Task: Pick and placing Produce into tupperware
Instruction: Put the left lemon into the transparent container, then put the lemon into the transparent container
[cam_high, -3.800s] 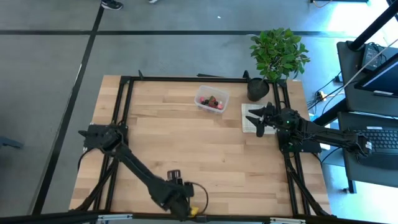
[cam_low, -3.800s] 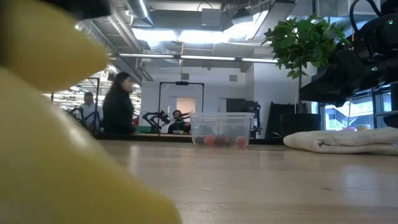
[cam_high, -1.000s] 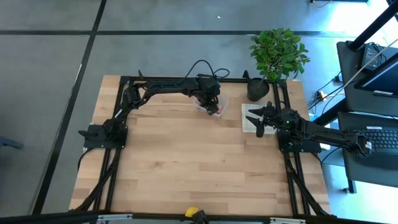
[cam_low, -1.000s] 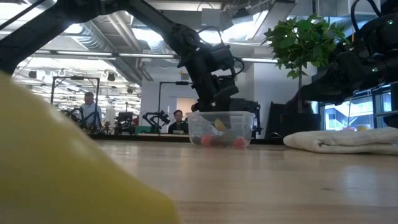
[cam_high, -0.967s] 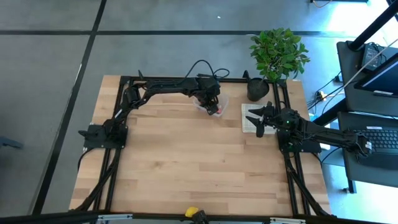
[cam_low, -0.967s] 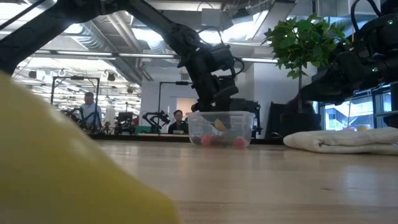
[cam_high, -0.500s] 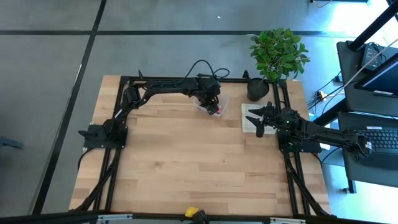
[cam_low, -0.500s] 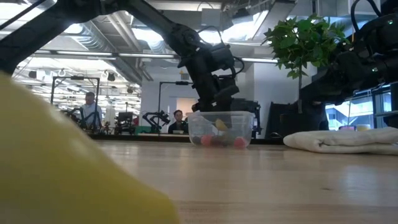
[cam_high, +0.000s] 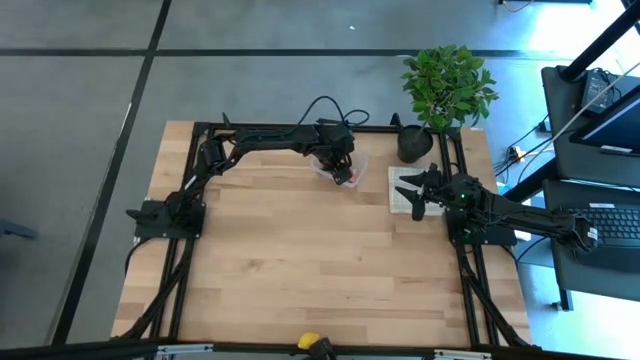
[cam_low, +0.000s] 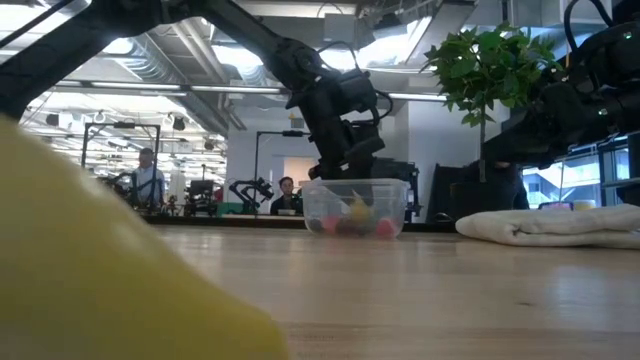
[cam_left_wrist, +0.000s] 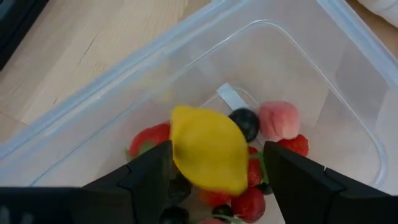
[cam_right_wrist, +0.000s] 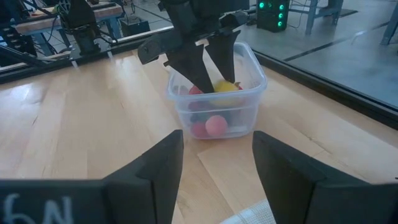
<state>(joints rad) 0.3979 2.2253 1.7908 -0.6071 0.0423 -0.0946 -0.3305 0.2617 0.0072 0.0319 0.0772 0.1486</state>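
The clear tupperware (cam_high: 360, 163) stands at the table's far middle, holding red berries (cam_left_wrist: 280, 121), a dark one (cam_left_wrist: 244, 121) and a yellow lemon (cam_left_wrist: 208, 149). My left gripper (cam_left_wrist: 214, 168) is open and reaches slanting down into the box, a finger on each side of the lemon. The lemon lies on the berries (cam_low: 357, 208), with a clear gap to one finger. A second lemon (cam_high: 310, 341) lies at the table's near edge. My right gripper (cam_high: 408, 195) waits open at the table's right.
A beige folded cloth (cam_high: 400, 190) lies under my right gripper, right of the box. A potted plant (cam_high: 447, 85) in a black pot (cam_high: 414, 143) stands at the far right corner. Black frame rails (cam_high: 300, 127) border the table. People (cam_low: 145, 180) are in the room behind.
The lemon has come into the box, from the table's near edge onto the berries. Only my right arm has kept still.
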